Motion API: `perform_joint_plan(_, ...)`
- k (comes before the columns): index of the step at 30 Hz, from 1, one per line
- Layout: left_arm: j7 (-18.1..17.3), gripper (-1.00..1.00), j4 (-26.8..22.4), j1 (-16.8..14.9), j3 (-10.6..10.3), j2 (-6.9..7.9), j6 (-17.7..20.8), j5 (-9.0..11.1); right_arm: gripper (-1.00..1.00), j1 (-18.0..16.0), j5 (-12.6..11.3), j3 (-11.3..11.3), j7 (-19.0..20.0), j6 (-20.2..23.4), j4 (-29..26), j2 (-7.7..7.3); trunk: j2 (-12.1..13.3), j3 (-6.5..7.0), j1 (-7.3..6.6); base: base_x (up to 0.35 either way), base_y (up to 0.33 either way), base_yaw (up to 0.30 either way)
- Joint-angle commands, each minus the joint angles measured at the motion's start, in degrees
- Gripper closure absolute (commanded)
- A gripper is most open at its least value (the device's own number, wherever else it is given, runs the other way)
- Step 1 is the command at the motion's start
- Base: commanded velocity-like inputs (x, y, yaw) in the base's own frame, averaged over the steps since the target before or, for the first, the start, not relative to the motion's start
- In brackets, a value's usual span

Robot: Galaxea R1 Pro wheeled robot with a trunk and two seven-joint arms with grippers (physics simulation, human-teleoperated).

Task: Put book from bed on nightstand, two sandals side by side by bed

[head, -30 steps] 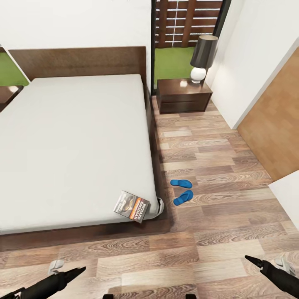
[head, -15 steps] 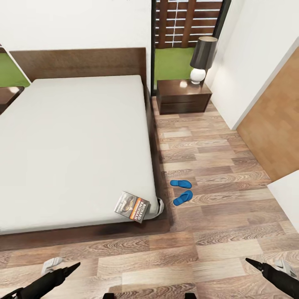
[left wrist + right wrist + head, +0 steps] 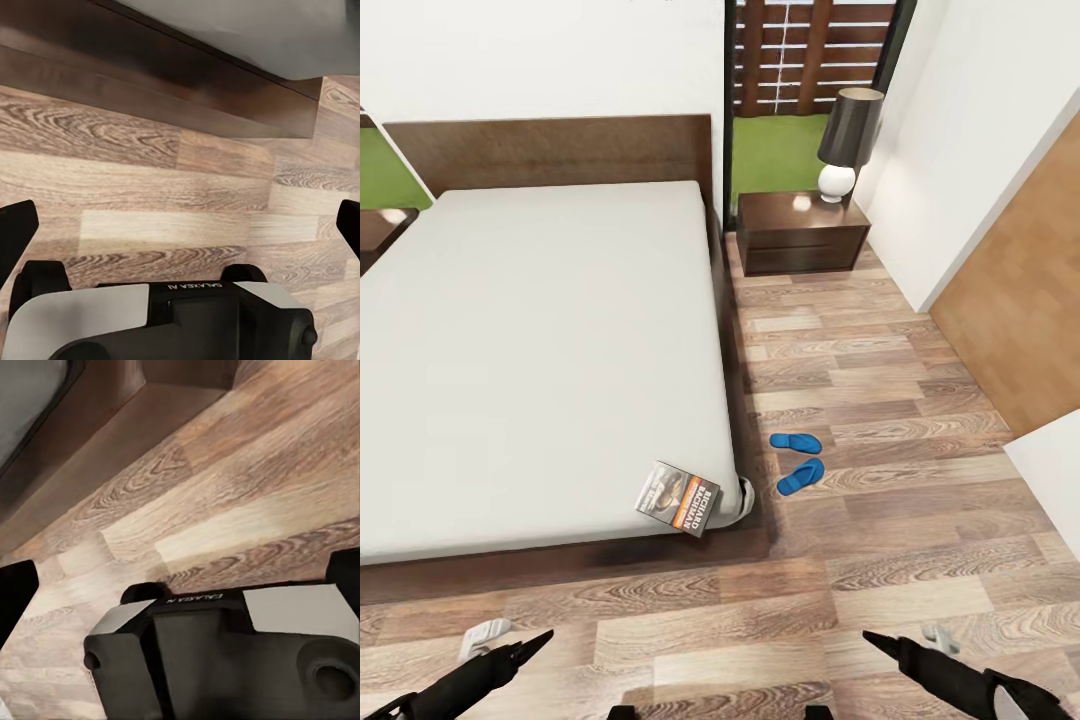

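The book (image 3: 678, 497) lies flat on the near right corner of the bed (image 3: 550, 340), its white mattress on a dark brown frame. Two blue sandals sit on the plank floor just right of that corner. The farther sandal (image 3: 796, 442) lies crosswise and the nearer sandal (image 3: 801, 475) is angled, with a small gap between them. A dark nightstand (image 3: 803, 232) stands beside the headboard on the right. My left gripper (image 3: 538, 640) (image 3: 180, 225) hangs open and empty over the floor short of the bed's foot. My right gripper (image 3: 875, 640) (image 3: 180, 585) is open too, low over the floor.
A lamp (image 3: 847, 140) with a dark shade stands on the right nightstand. A second nightstand (image 3: 380, 228) shows at the bed's far left. White walls and a wood-panelled door (image 3: 1020, 290) bound the floor strip to the right of the bed.
My right arm has swung inward, toward the left of the head view. The left arm shifted slightly outward a second ago and has since held still. Book and sandals have not moved.
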Motion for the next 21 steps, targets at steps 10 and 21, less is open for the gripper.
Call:
perform_joint_plan(10, -0.34, -1.00, -0.01, -0.02, 0.46, -0.07, 0.11, -0.42, -1.00, -0.44, 3.43, 0.15, -15.55, 1.52, -2.58, 16.16, -0.03, -0.04, 0.00, 0.000, 0.000, 0.000)
perform_joint_plan(21, -0.35, -1.00, -0.02, -0.02, 0.46, -0.68, -0.08, -0.50, -1.00, -0.69, 2.82, 0.12, -17.29, 11.56, -14.21, 17.46, -0.03, -0.04, 0.00, 0.000, 0.000, 0.000)
